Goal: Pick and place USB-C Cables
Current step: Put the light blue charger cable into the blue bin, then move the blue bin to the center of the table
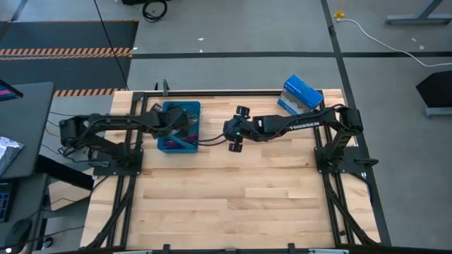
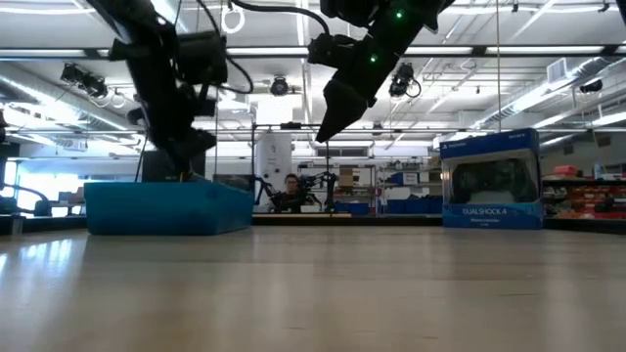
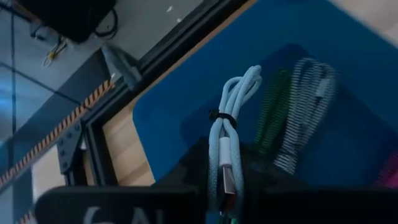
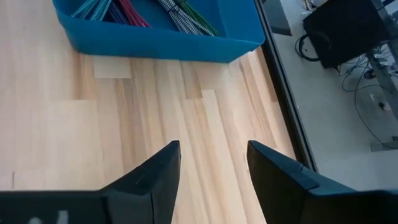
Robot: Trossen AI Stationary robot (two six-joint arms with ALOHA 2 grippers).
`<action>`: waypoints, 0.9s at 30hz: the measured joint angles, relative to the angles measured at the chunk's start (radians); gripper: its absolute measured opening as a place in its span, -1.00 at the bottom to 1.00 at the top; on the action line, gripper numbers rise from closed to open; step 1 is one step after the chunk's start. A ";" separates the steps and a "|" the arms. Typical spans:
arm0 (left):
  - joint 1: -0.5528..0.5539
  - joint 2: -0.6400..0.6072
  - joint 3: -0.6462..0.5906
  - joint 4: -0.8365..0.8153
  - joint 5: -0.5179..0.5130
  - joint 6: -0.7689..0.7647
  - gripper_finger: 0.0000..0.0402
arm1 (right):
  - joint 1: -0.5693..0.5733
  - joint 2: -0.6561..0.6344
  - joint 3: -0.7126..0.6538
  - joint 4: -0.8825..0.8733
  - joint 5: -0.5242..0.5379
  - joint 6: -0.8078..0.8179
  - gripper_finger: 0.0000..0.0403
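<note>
The left gripper (image 3: 225,208) is closed on a pale blue-silver USB-C cable (image 3: 229,134), pinching the coiled bundle near its metal plug end so the looped end stands clear of the fingers. It hangs over the blue tray (image 1: 164,144) at the table's far left. Inside the tray, just beyond the held bundle, lie a dark green cable (image 3: 272,112) and a grey cable (image 3: 305,112), with a magenta cable (image 4: 132,14) and a teal cable (image 4: 93,7) alongside.

The step in hand looks like lifting this bundle out. To do it well, the arm should rise straight until the loop clears the tray wall, keeping the grip firm since the hold is near one end and the bundle could swing or slip.

The right gripper (image 4: 211,163) waits open and empty above bare wooden table (image 1: 233,197), near the tray's right side. A blue-and-white box (image 1: 301,95) stands at the far edge.
</note>
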 joint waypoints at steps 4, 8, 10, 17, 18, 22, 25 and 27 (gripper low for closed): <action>0.055 0.000 -0.062 0.073 -0.015 -0.015 -0.56 | 0.001 0.000 0.000 -0.007 -0.001 0.021 -0.05; 0.085 0.000 -0.089 0.093 -0.013 -0.017 -0.30 | 0.001 0.000 0.000 -0.010 -0.001 0.022 -0.05; 0.087 0.000 -0.093 0.106 0.006 -0.016 -0.17 | 0.001 0.000 0.000 -0.007 -0.001 0.022 -0.05; 0.078 0.000 -0.094 0.170 0.095 0.039 0.16 | 0.001 0.000 0.000 -0.007 -0.001 0.022 -0.05; 0.074 0.000 -0.094 0.184 0.104 0.051 0.18 | 0.001 0.000 0.000 -0.007 -0.001 0.022 -0.05; 0.056 0.000 -0.094 0.240 0.121 0.073 0.23 | 0.001 0.000 0.000 -0.007 -0.001 0.022 -0.05; 0.036 0.000 -0.082 0.260 0.135 0.103 0.23 | 0.001 0.000 0.000 -0.007 -0.001 0.022 -0.05; 0.020 0.000 -0.064 0.277 0.156 0.127 0.23 | 0.001 0.000 0.000 -0.005 -0.001 0.022 -0.05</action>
